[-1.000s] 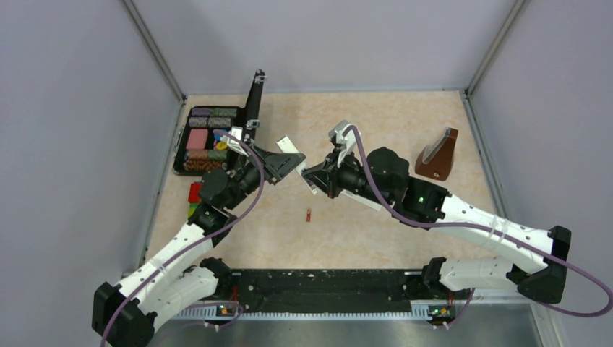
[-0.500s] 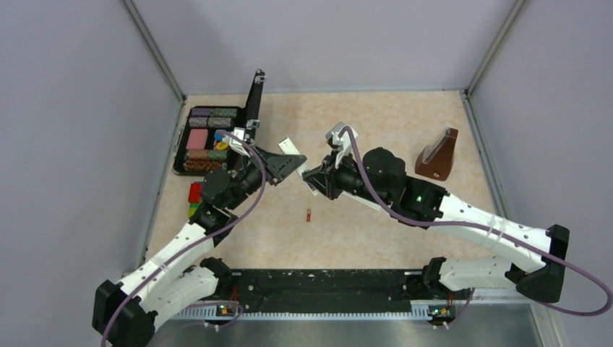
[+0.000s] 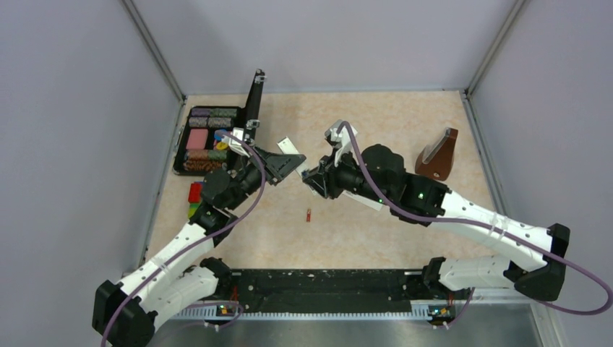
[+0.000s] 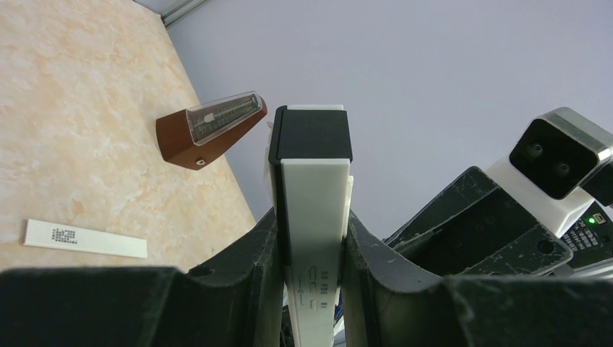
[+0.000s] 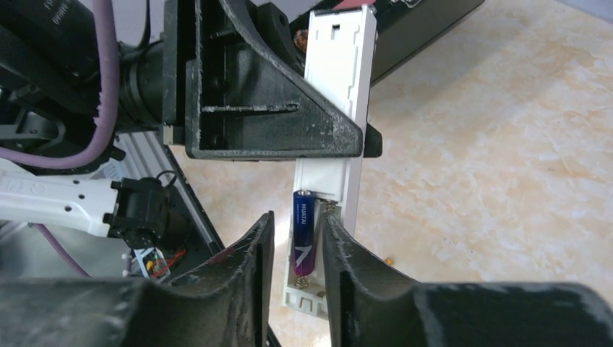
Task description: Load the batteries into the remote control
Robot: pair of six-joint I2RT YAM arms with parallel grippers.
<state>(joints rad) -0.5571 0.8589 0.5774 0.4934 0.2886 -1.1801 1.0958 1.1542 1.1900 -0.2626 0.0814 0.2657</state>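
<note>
Remote [image 4: 312,173], likely stiff and light, stood clamped mid-length in the left tool [image 4: 311,230], frame centre. Purple battery [image 5: 304,231] sat in its bay, lower centre, between the right tool's [image 5: 296,220] parted jaws; probably slick, best pinched across its middle. Red battery [image 3: 309,215] lay on the counter [image 3: 376,123].

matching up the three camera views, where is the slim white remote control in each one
top external: slim white rectangular remote control at centre, clamped in the black left gripper.
left wrist: remote control mid-frame, vertical between the jaws, dark end up.
right wrist: remote control centre-top, open compartment holding a dark purple battery.
shared landmark: that left gripper.
</note>
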